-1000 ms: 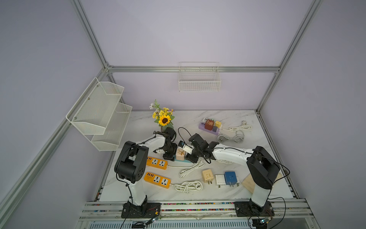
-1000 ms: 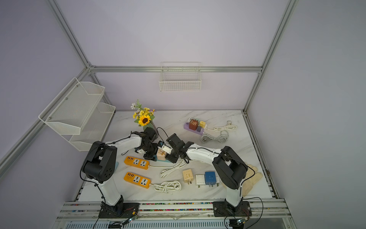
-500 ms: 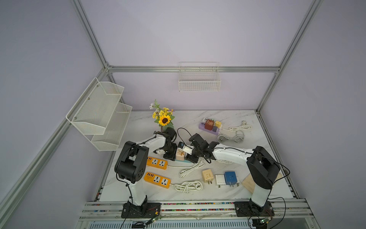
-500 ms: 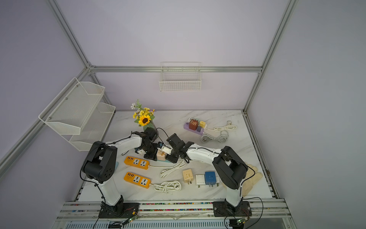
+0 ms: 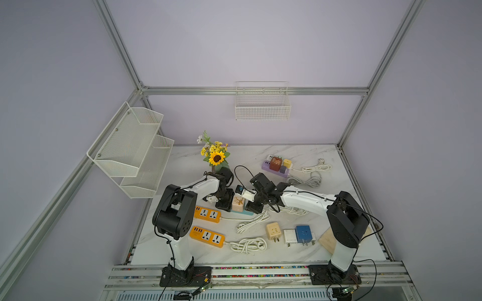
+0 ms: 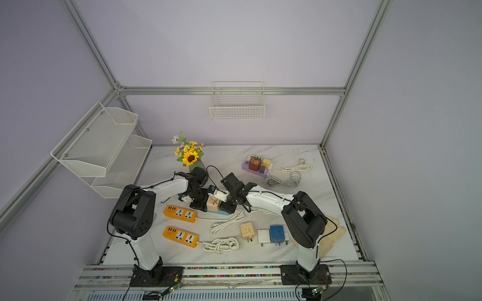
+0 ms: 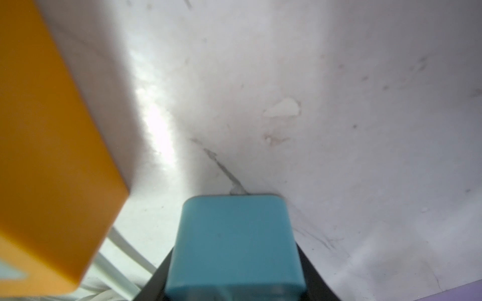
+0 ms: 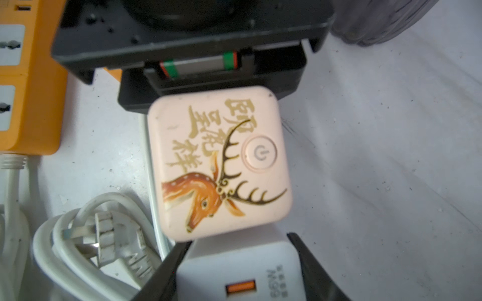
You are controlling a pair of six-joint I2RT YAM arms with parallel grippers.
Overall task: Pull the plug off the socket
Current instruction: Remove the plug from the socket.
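Left gripper point(image 5: 226, 202): clamped on teal strip point(image 7: 234, 242) end; fingers mostly out of frame.
Right gripper point(image 8: 238, 250): pinching white charger point(image 8: 234, 273); prongs hidden.
Pink adapter point(image 8: 219, 161): socket beneath unseen.

The left arm point(image 5: 200, 186) and right arm point(image 5: 305, 200) reach forward and inward, wrists low, nearly meeting. The left gripper's point(image 7: 236, 276) jaws clamp a teal plastic socket strip point(image 7: 234, 234). The right gripper's point(image 8: 240, 271) jaws pinch a white boxy charger plug point(image 8: 221, 263).

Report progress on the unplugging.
Done: the left gripper is shut on the teal strip's end, bracing it. In hand: the right gripper is shut on the white charger; whether it is out cannot be told. Left: the pink deer plug next to it, ungripped.
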